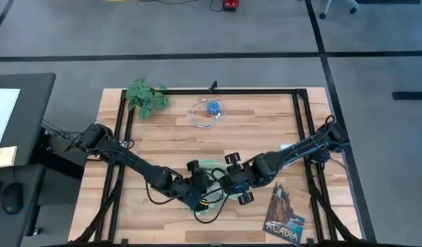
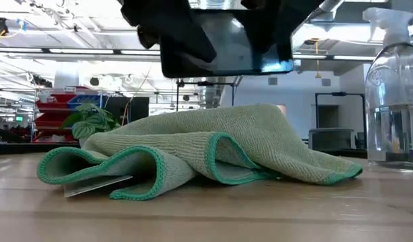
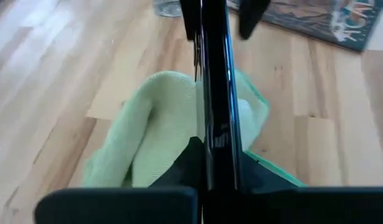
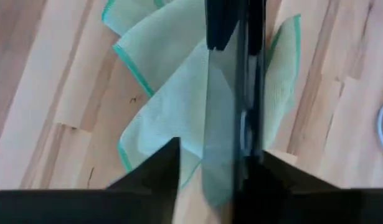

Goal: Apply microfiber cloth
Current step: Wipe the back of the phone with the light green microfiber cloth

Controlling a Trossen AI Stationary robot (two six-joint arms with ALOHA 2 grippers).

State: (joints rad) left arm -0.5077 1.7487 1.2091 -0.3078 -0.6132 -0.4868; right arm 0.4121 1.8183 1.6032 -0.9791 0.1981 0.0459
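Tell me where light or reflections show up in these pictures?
Low view: ceiling strip lights glow behind; the black phone above the microfiber cloth shows a pale sheen. Right wrist view: the phone's glossy face reflects the green cloth. High view: even light, faint shadows on the table.

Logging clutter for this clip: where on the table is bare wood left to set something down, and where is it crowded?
Bare wood lies between the plant and the left arm, and right of the coiled cable toward the right arm. The near middle is crowded: the left gripper holds a black phone, the right gripper open around it, above the microfiber cloth, with the booklet beside.
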